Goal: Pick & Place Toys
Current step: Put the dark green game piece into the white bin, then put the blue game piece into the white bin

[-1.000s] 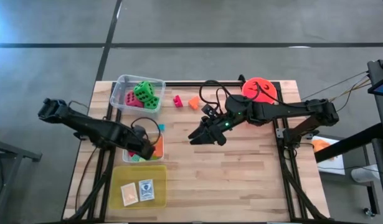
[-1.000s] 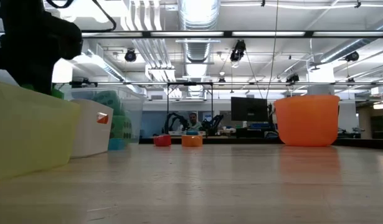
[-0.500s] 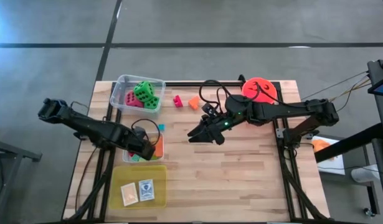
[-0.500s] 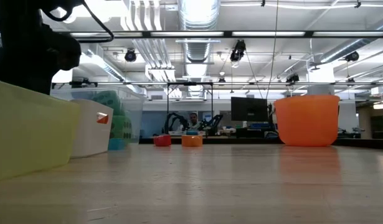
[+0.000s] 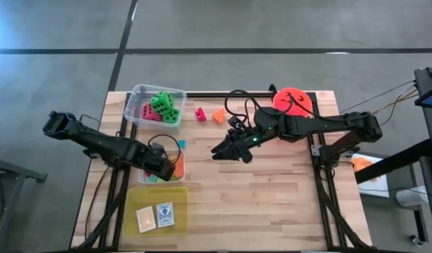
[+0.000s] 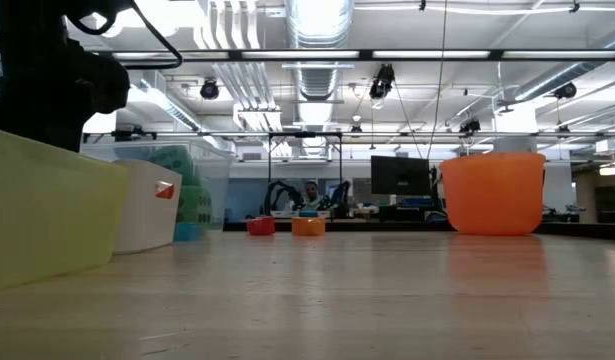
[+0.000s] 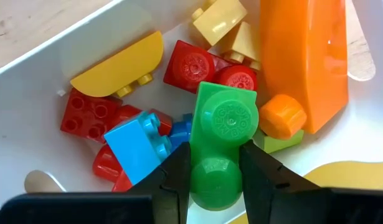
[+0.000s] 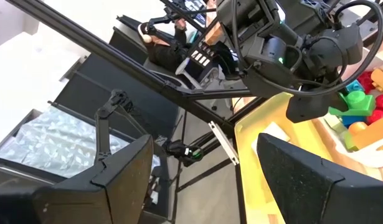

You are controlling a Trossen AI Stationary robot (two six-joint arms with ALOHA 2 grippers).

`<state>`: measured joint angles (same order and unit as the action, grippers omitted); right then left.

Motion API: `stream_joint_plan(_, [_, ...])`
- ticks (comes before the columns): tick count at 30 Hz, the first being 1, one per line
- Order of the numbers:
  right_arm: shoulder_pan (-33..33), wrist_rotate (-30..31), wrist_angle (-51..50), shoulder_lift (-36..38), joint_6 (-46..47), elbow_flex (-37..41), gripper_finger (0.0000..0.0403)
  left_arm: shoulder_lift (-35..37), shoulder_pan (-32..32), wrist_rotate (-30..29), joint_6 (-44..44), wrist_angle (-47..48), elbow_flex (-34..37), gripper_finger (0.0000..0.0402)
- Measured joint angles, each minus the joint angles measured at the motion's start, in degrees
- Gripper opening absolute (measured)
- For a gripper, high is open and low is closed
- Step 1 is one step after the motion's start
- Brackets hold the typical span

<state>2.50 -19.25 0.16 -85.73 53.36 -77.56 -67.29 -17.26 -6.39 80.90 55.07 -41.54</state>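
Around the left gripper (image 7: 215,163), which pinches a green block (image 7: 221,143) over the tub (image 7: 29,93), crowd red, blue, yellow blocks; right gripper (image 5: 226,152), spread, hovers mid-counter.

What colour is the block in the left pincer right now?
Green; the green block shows best in the left wrist view, clamped by the left pincer.

The right gripper (image 5: 225,152), dark two-fingered jaws apart over the bare wooden tabletop (image 5: 272,204), has crept slightly toward nine o'clock. The left arm's dark bulk in the low view has shifted a little.
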Motion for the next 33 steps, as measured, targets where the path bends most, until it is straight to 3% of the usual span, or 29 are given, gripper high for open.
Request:
stream_joint_plan(4, [0.0, 0.0, 0.0, 0.0, 0.2, 0.0, 0.0281, 0.0, 0.0, 0.0, 0.2, 0.0, 0.0, 0.0099])
stream_joint_plan(10, [0.0, 1.4, -4.1, 0.0, 0.2, 0.0, 0.0281, 0.0, 0.0, 0.8, 1.1, 0.1, -0.4, 0.0199])
stream_joint_plan(14, [0.0, 3.3, -8.1, 0.0, -0.3, 0.0, 0.0281, 0.1, 0.0, 3.2, 1.4, 0.2, -1.9, 0.0234])
stream_joint_plan(25, [0.0, 4.0, -8.5, 0.0, -1.3, 0.0, 0.0281, -0.4, 1.7, 4.3, -1.8, 2.3, -12.3, 0.0205])
stream_joint_plan(33, [0.0, 4.3, -8.4, 0.0, -1.5, 0.0, 0.0281, -5.6, 14.7, 2.9, -8.5, 3.3, -18.9, 0.0156])
